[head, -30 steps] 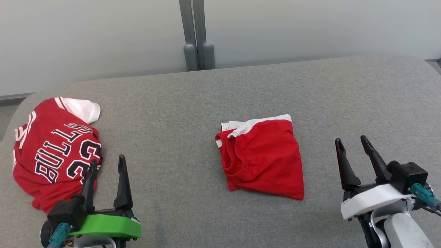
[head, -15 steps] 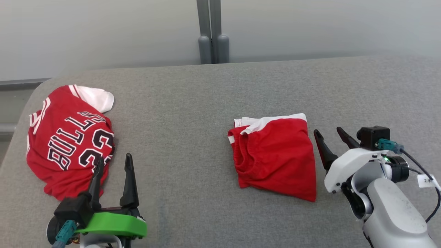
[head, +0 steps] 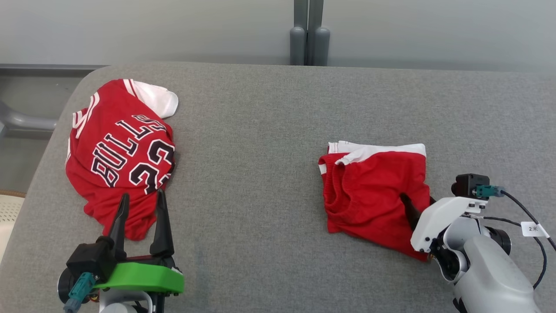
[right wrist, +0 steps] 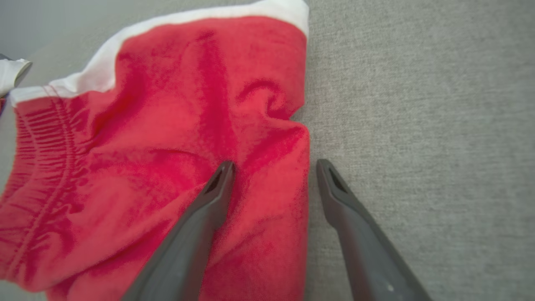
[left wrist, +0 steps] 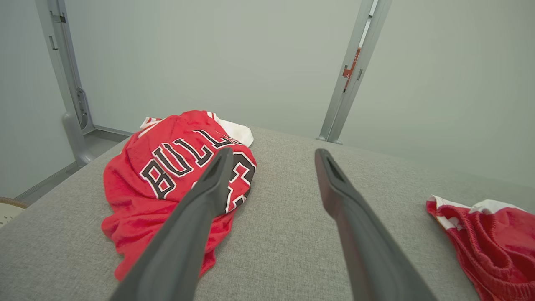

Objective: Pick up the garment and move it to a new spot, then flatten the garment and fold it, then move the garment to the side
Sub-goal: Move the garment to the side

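Left of shorts (head: 369,187), jersey (head: 117,148), nr left gripper (head: 143,194)

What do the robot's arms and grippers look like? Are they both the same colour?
Not quite. Each gripper has two long, dark, pointed fingers and a black camera block with a teal plug. The left gripper has a bright green base; the right gripper has a white one. The right forearm is pale grey, with a black cable carrying a small white tag.
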Controlling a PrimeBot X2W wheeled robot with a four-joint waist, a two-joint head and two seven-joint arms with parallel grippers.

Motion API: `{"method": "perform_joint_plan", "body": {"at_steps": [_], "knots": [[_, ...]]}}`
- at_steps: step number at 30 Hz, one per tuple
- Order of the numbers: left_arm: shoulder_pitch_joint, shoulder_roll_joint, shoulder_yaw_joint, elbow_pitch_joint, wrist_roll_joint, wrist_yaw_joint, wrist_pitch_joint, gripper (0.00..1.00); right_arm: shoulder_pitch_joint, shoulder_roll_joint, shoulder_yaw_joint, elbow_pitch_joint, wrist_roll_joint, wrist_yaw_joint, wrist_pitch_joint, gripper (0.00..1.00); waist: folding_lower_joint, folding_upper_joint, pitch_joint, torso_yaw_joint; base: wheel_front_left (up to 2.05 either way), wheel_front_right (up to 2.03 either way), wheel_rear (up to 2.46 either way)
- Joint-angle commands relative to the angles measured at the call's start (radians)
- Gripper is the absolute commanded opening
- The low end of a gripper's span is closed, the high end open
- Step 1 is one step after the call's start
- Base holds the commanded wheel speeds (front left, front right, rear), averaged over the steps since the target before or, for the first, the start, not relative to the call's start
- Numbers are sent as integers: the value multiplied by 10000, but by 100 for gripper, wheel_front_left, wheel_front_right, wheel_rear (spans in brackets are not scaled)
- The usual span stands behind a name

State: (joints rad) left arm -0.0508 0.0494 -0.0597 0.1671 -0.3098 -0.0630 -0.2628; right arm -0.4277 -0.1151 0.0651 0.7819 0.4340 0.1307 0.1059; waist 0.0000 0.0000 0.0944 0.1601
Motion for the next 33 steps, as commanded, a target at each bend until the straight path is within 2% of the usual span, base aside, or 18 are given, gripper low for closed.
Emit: {"method": "perform_joint_plan", "body": {"at_steps": [1,4,5,7,17,26,33], "knots": [[-175,22,24,10,-12,-59,-26,100,-133,-22,36,145,135,1,83,100,0,0,77,70,0,0,0],[-209,22,-1,38,-14,-59,-26,100,-165,-35,149,366,363,1,94,100,0,0,85,72,0,0,0],[-216,22,-1,44,-8,-60,-26,100,-180,-36,204,415,423,1,76,56,0,0,81,66,0,0,0],[-234,22,29,58,18,-73,-26,100,-221,-52,315,420,567,1,-106,0,0,0,66,34,0,0,0],[-306,22,-36,-144,0,-203,-26,100,-646,-441,843,11,1073,1,-1112,0,0,0,-95,-734,0,0,0],[-500,20,-569,-386,-4,-289,-26,100,-923,-957,1343,-377,1271,1,-1143,0,0,0,-114,-2420,0,0,0],[-806,23,-966,-299,118,-371,-15,100,-910,-1050,1452,-689,1404,1,-1275,0,0,0,147,-3957,0,0,0]]}}
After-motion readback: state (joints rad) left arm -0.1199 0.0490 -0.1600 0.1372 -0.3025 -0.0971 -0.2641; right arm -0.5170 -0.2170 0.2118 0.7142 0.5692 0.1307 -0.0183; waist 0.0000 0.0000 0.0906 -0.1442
